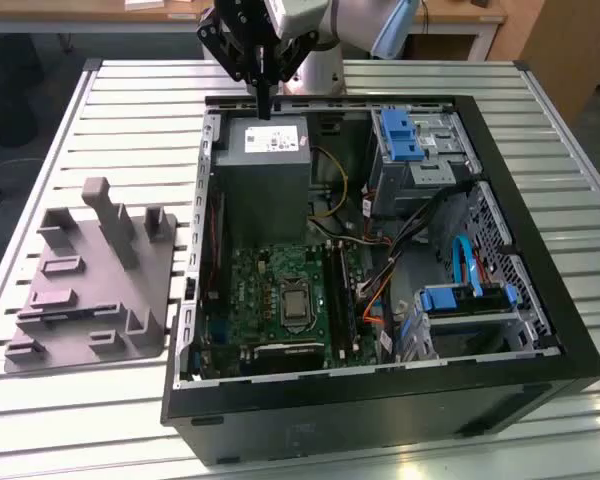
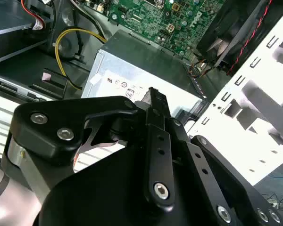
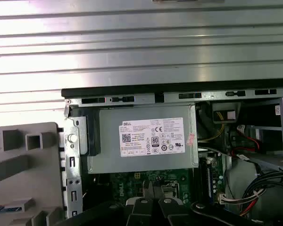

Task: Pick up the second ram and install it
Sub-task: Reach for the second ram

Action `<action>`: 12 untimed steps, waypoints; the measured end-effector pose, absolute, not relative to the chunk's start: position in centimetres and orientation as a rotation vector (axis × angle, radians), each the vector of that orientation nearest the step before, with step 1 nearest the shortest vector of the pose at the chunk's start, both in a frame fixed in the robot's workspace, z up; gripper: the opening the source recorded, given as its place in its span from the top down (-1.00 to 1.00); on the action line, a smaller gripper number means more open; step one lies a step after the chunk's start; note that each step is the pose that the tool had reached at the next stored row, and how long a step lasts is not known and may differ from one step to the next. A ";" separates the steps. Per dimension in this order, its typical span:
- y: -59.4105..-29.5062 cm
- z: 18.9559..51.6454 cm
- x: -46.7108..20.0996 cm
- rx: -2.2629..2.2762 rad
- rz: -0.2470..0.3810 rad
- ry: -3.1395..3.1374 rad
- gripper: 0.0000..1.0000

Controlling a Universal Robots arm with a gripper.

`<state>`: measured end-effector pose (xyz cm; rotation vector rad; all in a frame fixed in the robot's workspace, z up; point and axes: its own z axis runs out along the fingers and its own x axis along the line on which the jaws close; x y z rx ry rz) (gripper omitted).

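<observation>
Hovering over the power supply (image 1: 265,165) at the case's (image 1: 380,405) far end, gripper (image 1: 265,112) fingers (image 2: 156,136) together, apparently empty; ram pick-up seemingly not yet done.

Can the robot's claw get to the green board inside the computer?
Probably yes. The computer case lies open, the gripper hangs over the silver power box, and nothing covers the green board beside it.
</observation>
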<state>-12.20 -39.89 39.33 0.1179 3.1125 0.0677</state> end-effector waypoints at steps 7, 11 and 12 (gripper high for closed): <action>-39.9 39.3 -12.2 0.118 0.068 3.113 0.80; -39.9 39.3 -12.3 0.118 0.067 3.113 0.80; -39.9 39.3 -12.3 0.118 0.067 3.113 0.80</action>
